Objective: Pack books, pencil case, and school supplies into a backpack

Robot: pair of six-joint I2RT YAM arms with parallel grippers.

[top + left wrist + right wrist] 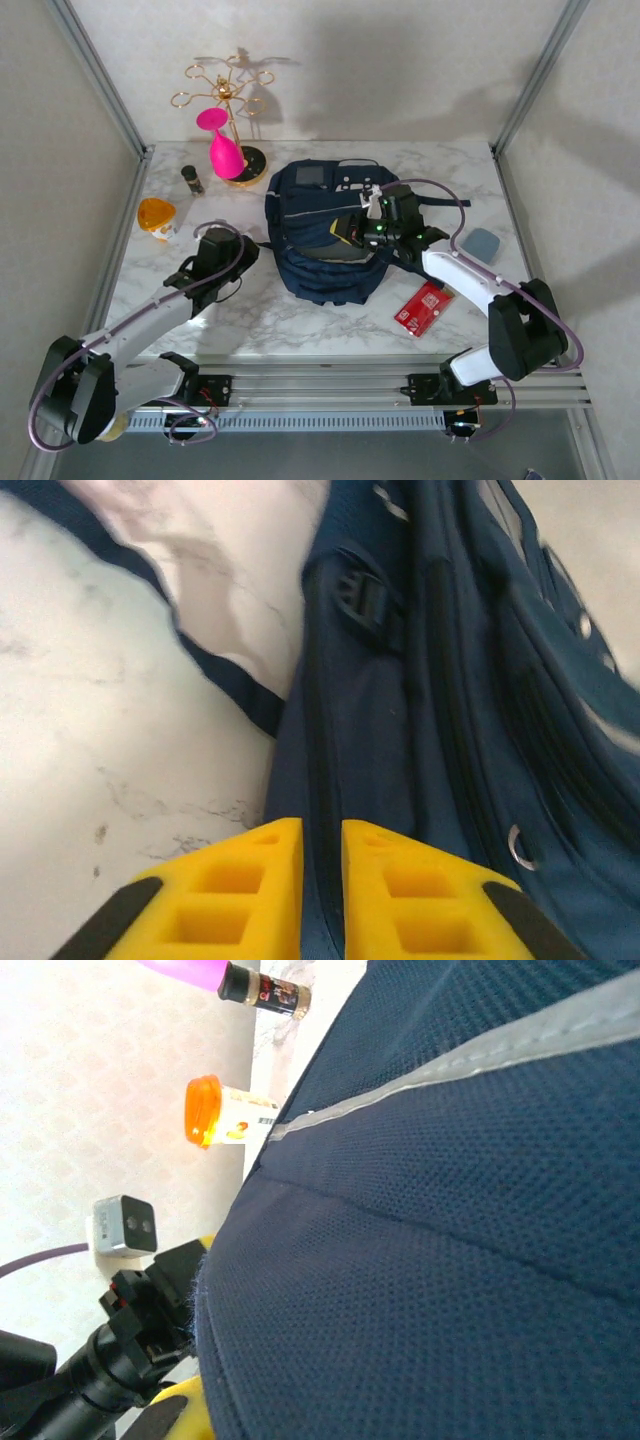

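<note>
The navy backpack [318,235] lies in the middle of the table. At its left edge my left gripper [246,244] rests low, and in the left wrist view its yellow fingers [262,880] stand slightly apart, open, with a seam of the backpack [400,740] running through the narrow gap. My right gripper [364,231] sits on top of the bag, shut on its fabric [420,1260], which drapes over the jaws. The grey-blue pencil case [481,243] and the red school supplies packet [424,307] lie on the table to the right. The books are hidden.
A gold rack holding a pink glass [222,145] stands at the back left. Near it are a small dark bottle [191,179] and an orange-lidded cup [158,220]. Metal frame posts and walls close in the table on both sides.
</note>
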